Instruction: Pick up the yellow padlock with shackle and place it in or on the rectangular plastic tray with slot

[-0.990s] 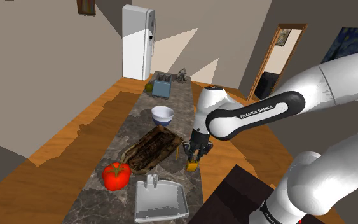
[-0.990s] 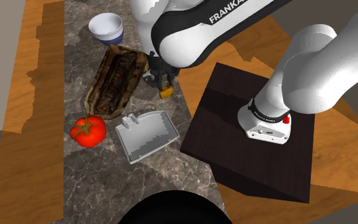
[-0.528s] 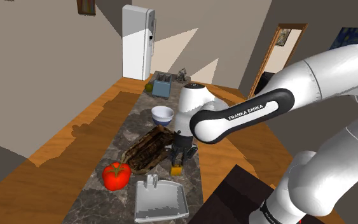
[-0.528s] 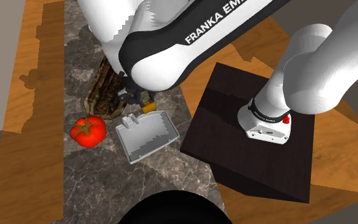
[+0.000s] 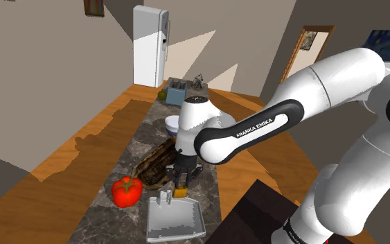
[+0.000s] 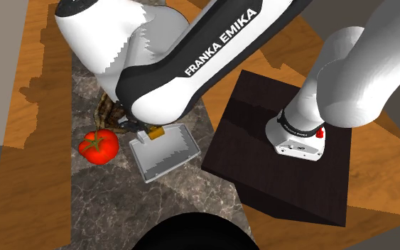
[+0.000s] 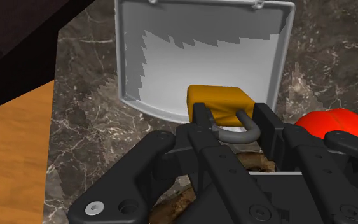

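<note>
A yellow padlock [image 7: 217,100] with a grey shackle [image 7: 240,132] is clasped between my black fingers. My gripper [image 7: 230,118] is shut on it. In the shoulder view the gripper [image 5: 181,182] holds the padlock [image 5: 181,192] just above the far, slotted end of the light grey rectangular tray [image 5: 176,223]. From the second exterior view the padlock [image 6: 155,132] hangs at the tray's [image 6: 168,155] edge nearest the dark slab, and my arm hides most of the gripper [image 6: 147,131]. The tray's floor [image 7: 203,57] lies beyond the padlock.
A red tomato [image 5: 126,190] sits on the marble counter beside the tray. A dark bark-like slab [image 5: 153,163] lies behind the gripper, with a white bowl [image 5: 172,125] and a toaster [image 5: 176,94] farther back. The dark stand [image 6: 276,156] is next to the counter.
The arm has swung towards the shoulder view's left and nearer, carrying the padlock from the counter's edge by the slab to the tray's far end.
</note>
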